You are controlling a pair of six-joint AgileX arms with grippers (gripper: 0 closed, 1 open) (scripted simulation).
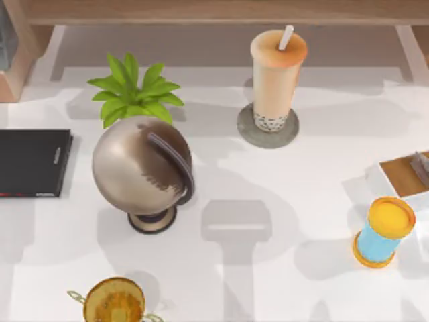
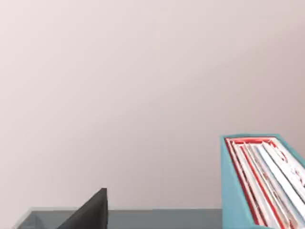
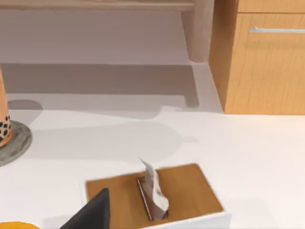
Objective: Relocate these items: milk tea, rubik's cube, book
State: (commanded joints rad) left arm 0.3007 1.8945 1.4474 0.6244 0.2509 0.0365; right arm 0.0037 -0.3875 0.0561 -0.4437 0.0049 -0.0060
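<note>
Overhead, the milk tea (image 1: 276, 79) stands on its coaster (image 1: 249, 135); pincer states unclear.

The milk tea (image 1: 277, 75) stands upright on a round grey coaster (image 1: 267, 127) toward the far side of the white bench (image 1: 281, 268). A globe (image 1: 142, 171) on a dark stand sits left of centre, with a green plant (image 1: 134, 90) just behind it. A black slab (image 1: 33, 162) lies at the left edge. A blue cylinder with orange ends (image 1: 383, 231) stands near the right edge, beside a tissue box (image 1: 402, 176). A gold trophy cup (image 1: 115, 302) stands at the near edge.
</note>
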